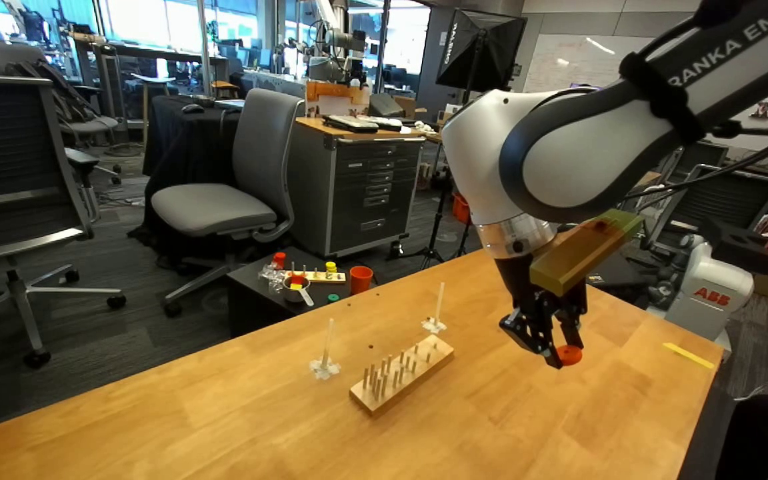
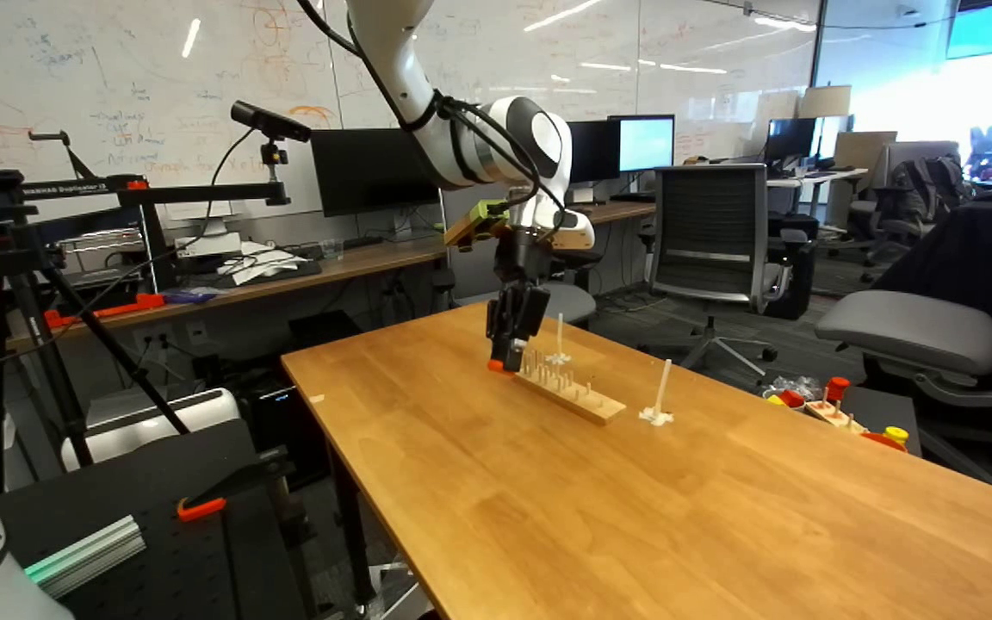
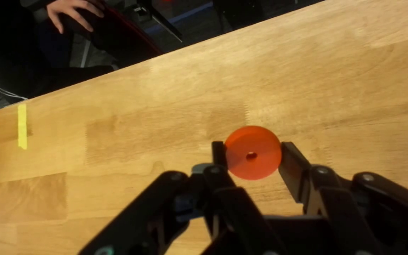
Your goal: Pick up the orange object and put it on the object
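Black two-finger gripper [image 3: 253,152] has the flat round orange disc [image 3: 251,168] pinched at opposite edges, black fingers [image 3: 294,170] touching it on both sides in the wrist view. Disc is out over the honey-brown wooden table [image 1: 524,427], apart from the long pale wooden pegboard [image 1: 413,383]; there's a clear gap under it. Step in hand, prob.: carry. Task doesn't say what it goes on; cd be pegboard, or the tall thin pale rod [image 1: 439,305] or its twin rod [image 1: 328,343], so confirm 1st. To do it well: lift above rod-top ht b4 going sideways, keep disc flat & grip force steady, esp. since only the rim is held. The ctr hole looks small, so line it up over the chosen tip, then lower slowly. If it catches, raise & re-ctr; don't push, disc might pivot.
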